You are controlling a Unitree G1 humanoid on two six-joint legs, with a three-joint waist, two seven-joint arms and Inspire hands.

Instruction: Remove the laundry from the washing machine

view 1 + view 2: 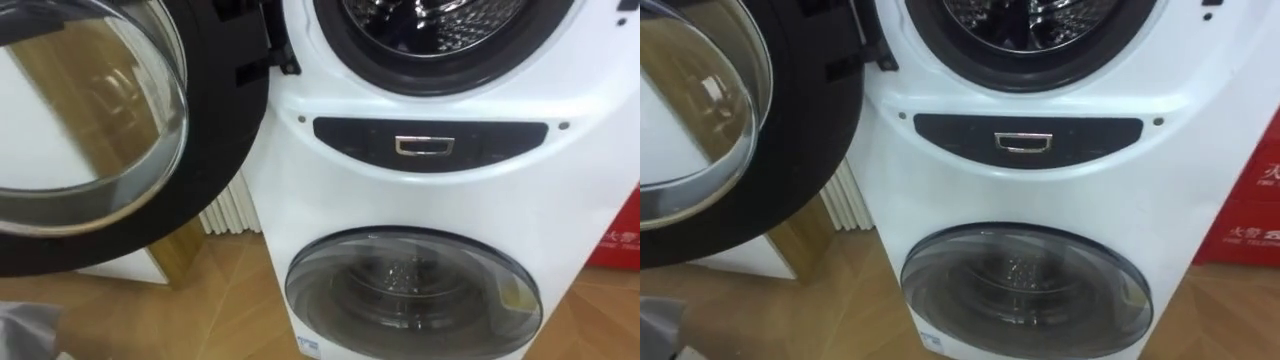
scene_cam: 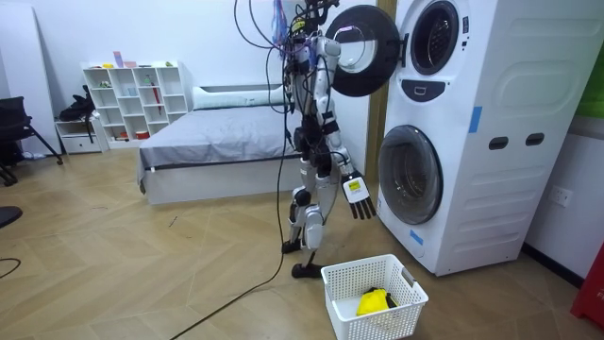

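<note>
steel drum (image 1: 430, 15) stands open, robot upright before the stacked washing machine (image 2: 472, 142)
a yellow garment (image 2: 374, 302) lies in the basket (image 2: 332, 293) near its feet; right hand (image 2: 357, 198) hangs slack, fingers apart and empty, left hand's state cannot be told; likely next a reach into the drum, minding the swung door (image 1: 215, 130) on its left

Eye views look down closely on the washing machine (image 1: 430, 190), which the distant room view also shows.
</note>
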